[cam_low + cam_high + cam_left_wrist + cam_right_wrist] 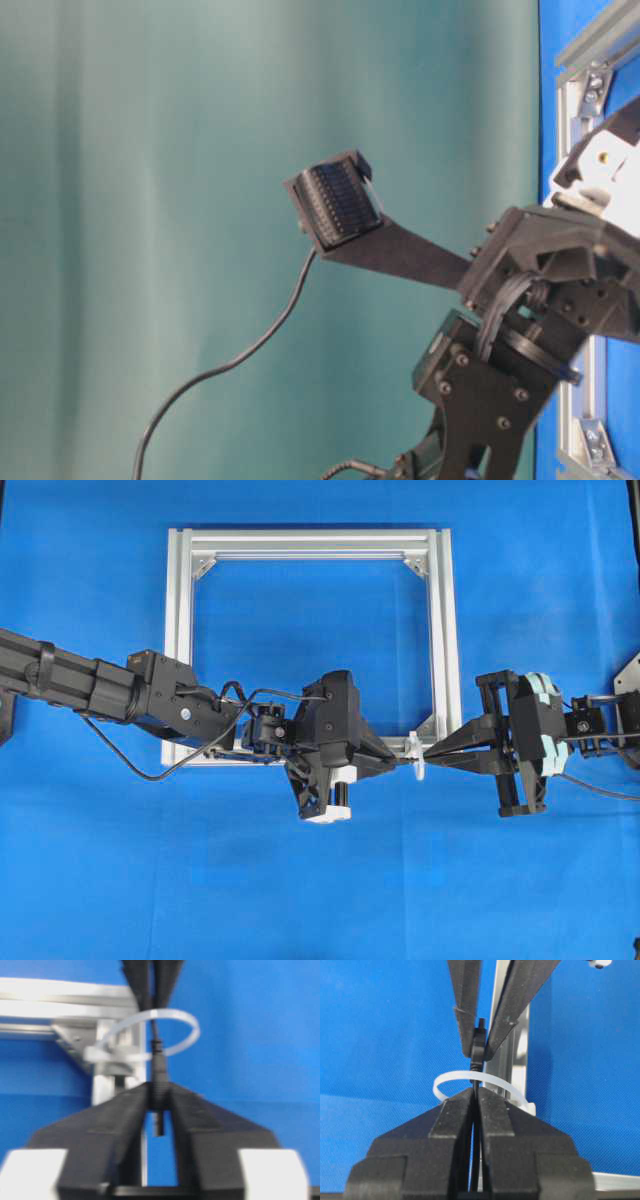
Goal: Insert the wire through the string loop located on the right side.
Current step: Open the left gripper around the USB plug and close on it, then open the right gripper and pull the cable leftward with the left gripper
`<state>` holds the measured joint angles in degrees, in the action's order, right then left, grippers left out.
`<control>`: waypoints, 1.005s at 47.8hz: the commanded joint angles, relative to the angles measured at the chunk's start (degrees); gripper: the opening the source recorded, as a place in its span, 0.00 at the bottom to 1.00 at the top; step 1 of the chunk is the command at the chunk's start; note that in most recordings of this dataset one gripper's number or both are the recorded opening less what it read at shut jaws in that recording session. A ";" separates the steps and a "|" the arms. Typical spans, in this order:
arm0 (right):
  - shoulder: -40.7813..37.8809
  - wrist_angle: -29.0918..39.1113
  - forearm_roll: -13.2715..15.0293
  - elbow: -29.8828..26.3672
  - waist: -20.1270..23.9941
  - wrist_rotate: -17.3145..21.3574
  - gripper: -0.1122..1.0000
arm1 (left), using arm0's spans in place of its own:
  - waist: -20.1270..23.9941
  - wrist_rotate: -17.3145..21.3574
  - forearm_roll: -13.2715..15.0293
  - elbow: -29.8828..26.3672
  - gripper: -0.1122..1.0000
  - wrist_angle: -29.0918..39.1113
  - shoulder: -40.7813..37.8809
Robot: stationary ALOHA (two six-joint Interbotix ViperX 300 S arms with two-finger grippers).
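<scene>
The string loop (417, 763) is a whitish ring standing at the near right corner of the silver frame (310, 542). My two grippers meet tip to tip at it. The left gripper (398, 761) (158, 1091) is shut on the wire's black plug (159, 1067), whose metal tip pokes back between the fingers. From the plug the thin wire runs through the string loop (192, 1027) to the right gripper (432, 752) (475, 1094). That gripper is shut on the wire just behind the string loop (442, 1082). In the right wrist view the plug (479, 1042) sits between the left fingers (465, 1005).
The square aluminium frame lies flat on the blue cloth (320, 900), its right bar (444, 640) running away from the loop. The left arm (150, 690) lies across the frame's near bar. Open blue cloth surrounds the frame on all sides.
</scene>
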<state>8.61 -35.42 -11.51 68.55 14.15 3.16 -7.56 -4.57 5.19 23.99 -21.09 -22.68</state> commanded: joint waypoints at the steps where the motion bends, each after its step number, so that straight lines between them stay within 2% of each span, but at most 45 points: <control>1: 0.44 -0.35 0.00 -0.88 -0.18 0.09 0.07 | -0.18 0.09 -0.09 -1.05 0.18 -0.44 1.14; 18: 0.44 0.44 0.09 -0.79 -0.18 0.09 0.07 | -0.18 0.09 -0.18 -0.70 0.18 -0.35 1.14; 23: 0.44 1.05 0.00 -0.88 -0.18 0.09 0.13 | -0.18 0.09 -0.18 -0.70 0.18 -0.26 1.23; 28: 0.44 1.14 -0.09 -0.88 -0.18 0.09 0.31 | -0.18 0.09 -0.18 -0.70 0.18 -0.26 1.23; 36: 0.44 1.49 -0.09 -0.79 -0.09 0.09 0.77 | -0.26 0.09 -0.09 -0.70 0.18 -0.26 1.23; 40: 0.44 1.85 -0.09 -0.88 -0.18 0.00 0.94 | -0.26 0.09 -0.09 -0.70 0.18 -0.18 1.23; 42: 0.44 1.85 -0.09 -0.88 -0.18 0.00 0.97 | -0.26 0.09 -0.18 -0.70 0.18 -0.18 1.23; 48: 0.44 1.93 -0.09 -0.88 -0.18 0.00 0.96 | -0.26 0.09 -0.18 -0.62 0.18 -0.18 1.32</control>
<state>8.61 -33.31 -11.51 68.47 14.06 3.16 -7.73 -4.57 5.19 24.08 -21.01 -22.68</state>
